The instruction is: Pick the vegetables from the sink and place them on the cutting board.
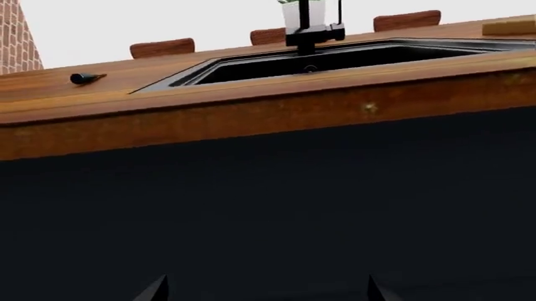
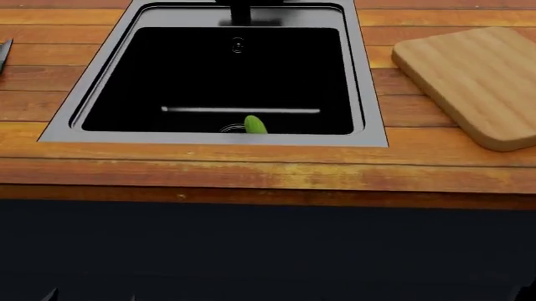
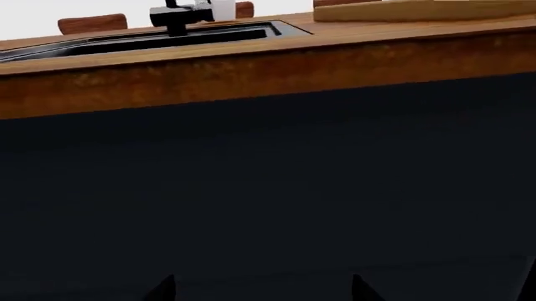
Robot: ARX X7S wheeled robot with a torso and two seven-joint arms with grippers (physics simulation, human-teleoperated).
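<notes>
the plank countertop (image 2: 251, 169) fills the upper two thirds of the head view, with the dark cabinet front (image 2: 268, 251) below it. the sink (image 2: 213, 139) sits upper centre, its black faucet (image 2: 243, 9) at the top edge. the cutting board (image 2: 477, 81) lies at the upper right, bare, apart from the sink rim. in the basin, only a green tip of the cucumber (image 2: 255, 125) shows against the near wall, beside the drain; the tomato is not visible from here. a small dark object (image 1: 86, 78) lies on the counter at the left wrist view's upper left.

nothing seems moved yet: both vegetables are left to do. the left gripper (image 1: 263, 291) and right gripper (image 3: 263, 290) hang low before the cabinet, fingertips spread apart, holding nothing.
</notes>
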